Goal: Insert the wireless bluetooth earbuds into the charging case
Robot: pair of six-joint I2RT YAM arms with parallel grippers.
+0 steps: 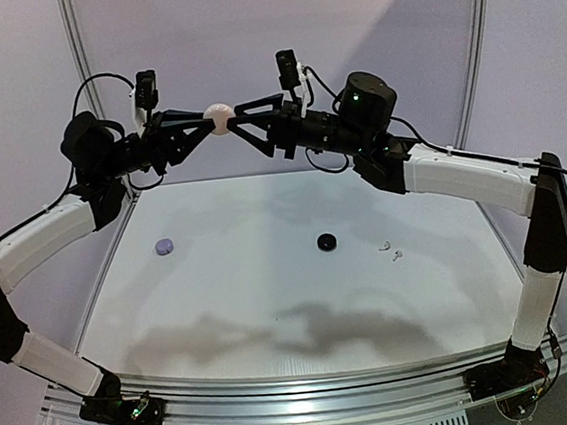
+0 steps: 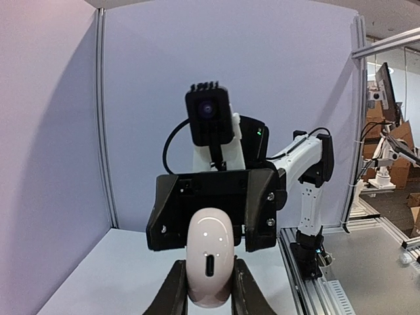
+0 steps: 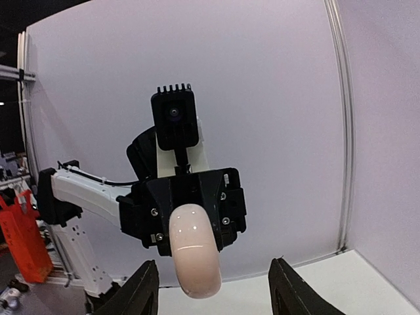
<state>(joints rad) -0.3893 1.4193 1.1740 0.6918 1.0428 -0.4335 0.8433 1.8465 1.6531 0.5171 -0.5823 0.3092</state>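
The left tool (image 2: 209, 272) sits closest in its own wrist view, its two fingers (image 2: 172, 292) pinching the white case (image 2: 210, 243) from either side. The case stands on edge between them, a dark slot and small pale dots on the face turned to that camera. It is closed as far as the views show.

Straight ahead, the right tool (image 3: 211, 264) faces the left one. Its fingers (image 3: 141, 292) are spread, one on each side of the case and clear of it. From the right wrist a seam line crosses the rounded face of the case.

From above, both arms are raised high over the far part of the desk (image 1: 272, 304), and the two tools meet tip to tip in the air with the case between them.

The earbuds (image 1: 390, 250), two tiny white ones, lie on the desk at the right, close to each other and well below the case. A black case (image 1: 327, 241) lies near them toward the middle. A lavender case (image 1: 165, 247) lies well apart at the left. Each rests flat on the desk.
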